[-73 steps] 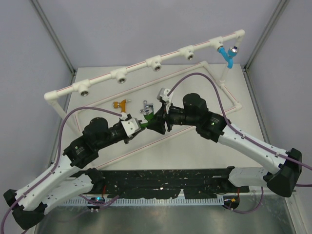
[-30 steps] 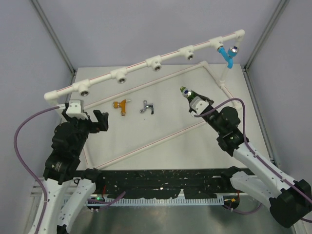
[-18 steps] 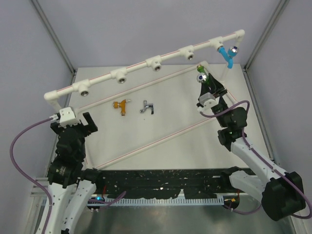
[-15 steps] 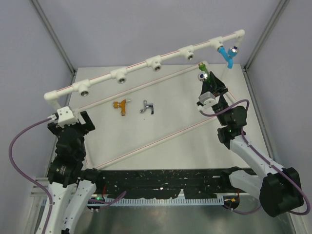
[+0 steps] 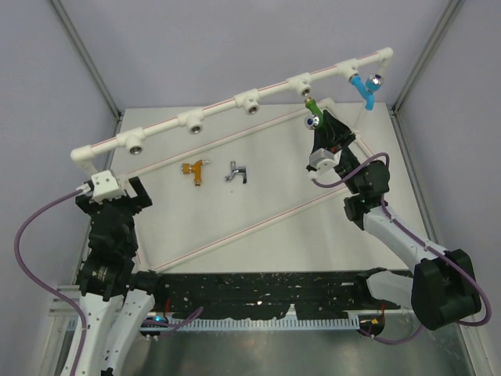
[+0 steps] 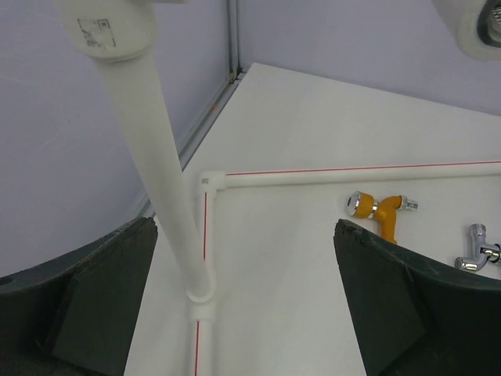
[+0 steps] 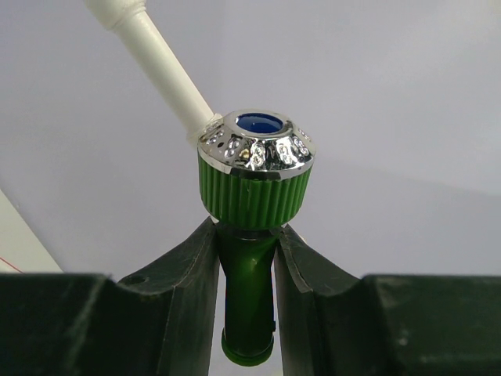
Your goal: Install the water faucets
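Right gripper (image 5: 318, 128) clamps the green faucet (image 7: 254, 188) by its stem, just under a socket (image 5: 301, 84); left gripper (image 6: 246, 305) hangs with jaws apart beside the post (image 6: 156, 157)

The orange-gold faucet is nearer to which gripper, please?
Left. The left gripper sits left of the orange-gold faucet; the right gripper holds a green faucet at the white pipe frame.

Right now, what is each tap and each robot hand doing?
green faucet: clamped in the right gripper, lifted up by the pipe frame.
blue faucet: fitted on the pipe frame.
orange faucet: lying loose on the table.
silver faucet: lying loose on the table.
right gripper: shut on the green faucet.
left gripper: open, holding nothing.
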